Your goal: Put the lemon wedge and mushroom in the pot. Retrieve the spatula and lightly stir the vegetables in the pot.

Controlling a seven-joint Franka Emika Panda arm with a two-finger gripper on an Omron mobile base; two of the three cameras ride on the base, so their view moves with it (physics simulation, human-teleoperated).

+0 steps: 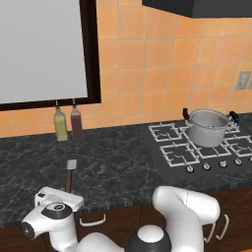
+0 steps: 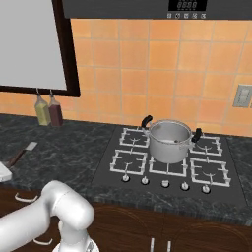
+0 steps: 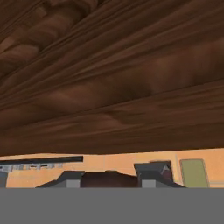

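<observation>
Slim spatula (image 1: 70, 173), grey squarish blade and reddish-brown handle, lies on black counter at nine o'clock from silvery steel pot (image 1: 207, 127). In hand view, gripper (image 3: 109, 178) is seen narrowed around the handle. A grip near the handle's end could let the blade swing down when lifted.

Kitchen, rendered. Evidence: five-burner gas hob (image 2: 167, 165) with knobs set into dark marble surface (image 1: 118, 162), steel pot (image 2: 170, 140) on a burner, orange tiled backsplash (image 2: 147, 74), range hood (image 1: 206, 7) above, wooden cabinet fronts with handles below.
</observation>
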